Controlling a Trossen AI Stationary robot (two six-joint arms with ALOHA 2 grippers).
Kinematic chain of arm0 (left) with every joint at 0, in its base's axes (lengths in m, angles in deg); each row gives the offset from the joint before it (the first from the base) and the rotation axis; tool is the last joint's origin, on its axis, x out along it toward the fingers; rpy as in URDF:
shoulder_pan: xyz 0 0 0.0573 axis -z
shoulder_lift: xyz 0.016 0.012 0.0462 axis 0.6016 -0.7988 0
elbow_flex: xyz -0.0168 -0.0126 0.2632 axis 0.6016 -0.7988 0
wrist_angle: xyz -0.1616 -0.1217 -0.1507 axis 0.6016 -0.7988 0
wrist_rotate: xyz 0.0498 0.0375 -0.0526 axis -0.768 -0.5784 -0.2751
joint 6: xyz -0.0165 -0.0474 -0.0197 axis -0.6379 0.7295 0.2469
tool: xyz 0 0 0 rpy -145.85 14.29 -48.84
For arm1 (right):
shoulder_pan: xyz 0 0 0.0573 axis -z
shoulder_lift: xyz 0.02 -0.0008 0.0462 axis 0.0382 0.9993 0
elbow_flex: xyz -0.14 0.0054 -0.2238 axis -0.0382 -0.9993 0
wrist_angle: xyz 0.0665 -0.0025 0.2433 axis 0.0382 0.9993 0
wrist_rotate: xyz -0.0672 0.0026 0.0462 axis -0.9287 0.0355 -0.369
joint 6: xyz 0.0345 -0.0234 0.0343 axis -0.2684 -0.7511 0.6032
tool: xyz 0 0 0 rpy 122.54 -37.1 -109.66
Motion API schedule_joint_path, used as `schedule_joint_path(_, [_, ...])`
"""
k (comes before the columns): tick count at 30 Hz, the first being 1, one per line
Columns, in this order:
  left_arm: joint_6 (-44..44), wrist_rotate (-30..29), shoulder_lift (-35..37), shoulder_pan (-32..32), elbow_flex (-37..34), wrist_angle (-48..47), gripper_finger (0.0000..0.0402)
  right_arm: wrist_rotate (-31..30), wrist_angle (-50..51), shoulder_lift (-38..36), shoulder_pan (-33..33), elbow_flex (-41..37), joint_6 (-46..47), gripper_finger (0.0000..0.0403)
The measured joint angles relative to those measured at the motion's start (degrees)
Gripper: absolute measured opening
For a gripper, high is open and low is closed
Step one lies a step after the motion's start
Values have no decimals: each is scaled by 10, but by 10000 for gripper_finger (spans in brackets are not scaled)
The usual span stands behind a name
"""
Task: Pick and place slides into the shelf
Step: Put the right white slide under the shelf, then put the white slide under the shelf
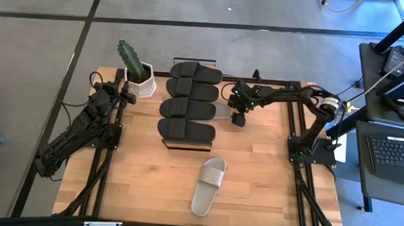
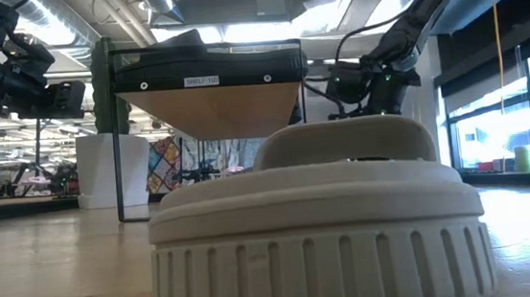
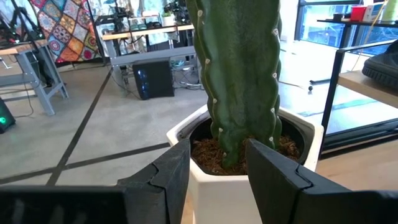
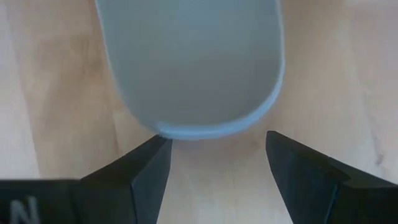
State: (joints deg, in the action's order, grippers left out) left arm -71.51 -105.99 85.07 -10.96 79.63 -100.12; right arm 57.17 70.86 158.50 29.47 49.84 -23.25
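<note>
The shelf (image 1: 187, 138) stands on the wooden surface (image 1: 254, 171) near its far middle, and four black slides (image 1: 189, 98) lie side by side on its top, filling it from end to end. To its left, at the far left corner of the surface, stands a white pot with a cactus (image 1: 136, 71). The near half of the surface is mostly bare; only one grey-beige slide (image 1: 208, 185) lies there, well apart from the shelf and from both arms.

A second grey-beige slide (image 4: 193, 62) pokes out at the right side of the shelf, low down, under the black ones. The right gripper (image 1: 238, 117) hangs just beside this end, between the shelf and the right edge frame. In the right wrist view its jaws stand wide open, and the rounded end of the pale slide lies just beyond the two fingertips (image 4: 149, 162), centred on the gap, with bare wood on both sides. The jaws hold nothing.

The left gripper (image 1: 123, 95) waits at the far left, close to the pot. Its jaws are open and empty, with the cactus straight in front of them.
</note>
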Motion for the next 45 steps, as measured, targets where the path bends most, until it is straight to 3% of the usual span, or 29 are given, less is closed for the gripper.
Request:
schedule_joint_path(12, [-1,0,0,0,0,0,147,45,-76,4,-6,0,0,259])
schedule_joint_path(30, [-1,0,0,0,0,0,147,46,-143,4,-27,0,1,259])
schedule_joint_path(38, [-1,0,0,0,0,0,147,43,-126,-7,-26,0,9,259])
schedule_joint_path(45, [-1,0,0,0,0,0,147,41,-78,-72,-28,0,50,259])
